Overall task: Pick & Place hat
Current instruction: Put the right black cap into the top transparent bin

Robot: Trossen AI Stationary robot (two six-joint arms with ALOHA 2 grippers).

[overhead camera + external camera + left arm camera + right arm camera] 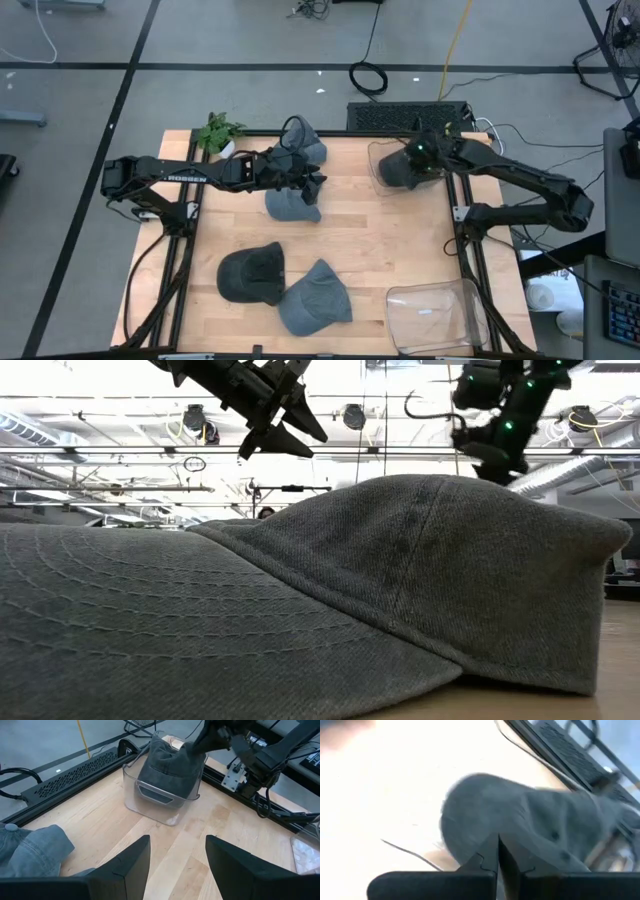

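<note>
The right gripper (418,160) sits in the upper right part of the high view, over a clear bin (378,160) at the back of the table. Its two fingers are pressed together on a dark gray hat (400,170), which is down inside that bin. The right wrist view shows the pinch up close: the fingers (485,862) meet with almost no gap, and gray cloth (520,825) bulges just past them. The high view cannot show that.

The left wrist view shows the same bin (150,802) from the side, in the top middle of the frame. There the hat (170,767) stands tall in the bin, with the top end pulled toward the right gripper (212,740).

The left gripper (312,186) is in the upper middle of the high view, above a blue-gray hat (292,206). Its fingers (127,865) are partly open and hold nothing.

Only the high view shows the rest of the table (370,250). A black hat (250,274) lies at the lower left, touching another gray hat (314,298). A second clear bin (432,316) is at the lower right. A small green plant (217,131) is at the upper left corner.

The low view is nearly filled by one gray hat (300,610), its brim stretching toward the left of the frame.
</note>
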